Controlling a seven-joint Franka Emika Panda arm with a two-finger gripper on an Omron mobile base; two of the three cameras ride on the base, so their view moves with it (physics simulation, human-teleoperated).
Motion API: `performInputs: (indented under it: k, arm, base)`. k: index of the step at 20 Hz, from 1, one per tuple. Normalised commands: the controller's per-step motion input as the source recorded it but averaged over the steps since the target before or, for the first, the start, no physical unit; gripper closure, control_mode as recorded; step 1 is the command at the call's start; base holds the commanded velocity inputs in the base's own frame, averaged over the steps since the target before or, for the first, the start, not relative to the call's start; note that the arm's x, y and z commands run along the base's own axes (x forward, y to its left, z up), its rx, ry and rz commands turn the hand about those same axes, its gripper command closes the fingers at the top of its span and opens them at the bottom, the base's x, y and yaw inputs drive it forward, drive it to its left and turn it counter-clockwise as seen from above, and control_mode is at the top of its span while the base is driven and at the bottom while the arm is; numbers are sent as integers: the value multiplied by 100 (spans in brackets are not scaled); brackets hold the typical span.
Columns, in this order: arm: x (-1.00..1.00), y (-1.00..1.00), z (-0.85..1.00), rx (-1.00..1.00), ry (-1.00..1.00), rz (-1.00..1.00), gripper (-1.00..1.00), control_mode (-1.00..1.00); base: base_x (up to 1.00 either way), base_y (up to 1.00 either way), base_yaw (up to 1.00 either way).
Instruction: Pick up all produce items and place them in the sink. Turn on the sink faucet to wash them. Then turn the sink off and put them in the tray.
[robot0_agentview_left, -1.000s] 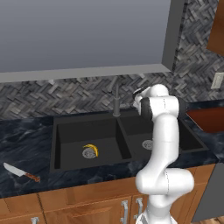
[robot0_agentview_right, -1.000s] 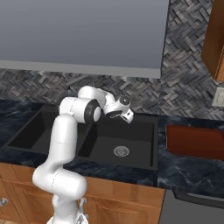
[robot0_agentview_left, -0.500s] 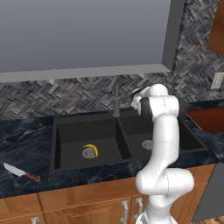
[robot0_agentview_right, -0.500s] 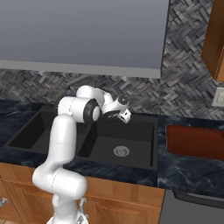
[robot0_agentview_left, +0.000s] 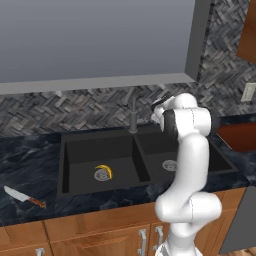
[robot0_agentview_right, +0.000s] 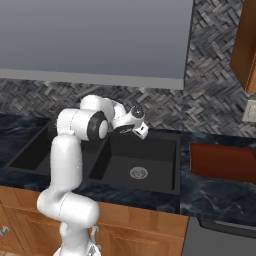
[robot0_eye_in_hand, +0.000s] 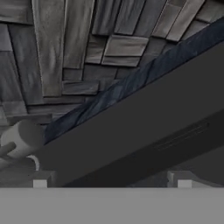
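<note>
The small curved yellow banana (robot0_agentview_left: 104, 170) lies in the left basin of the matte black rectangular double-basin sink (robot0_agentview_left: 145, 159), touching its round silver drain (robot0_agentview_left: 101, 174). No writing can be read anywhere. The slim dark grey upright faucet (robot0_agentview_left: 133, 111) stands behind the divider. The white arm bends over the right basin, its gripper (robot0_agentview_right: 140, 128) held above the sink's back edge, near the faucet; its fingers are wide apart. The flat reddish-brown tray (robot0_agentview_right: 222, 162) sits on the counter right of the sink, and a red-handled knife (robot0_agentview_left: 23, 196) lies left of it.
</note>
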Motion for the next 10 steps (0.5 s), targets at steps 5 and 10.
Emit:
performInputs:
  k: [5, 10]
  arm:
    - [-100, 0, 60, -7, -15, 0, -100, -100]
    - [-95, 26, 47, -5, -6, 0, -100, -100]
  base:
    - [0, 0, 0]
    - [0, 0, 0]
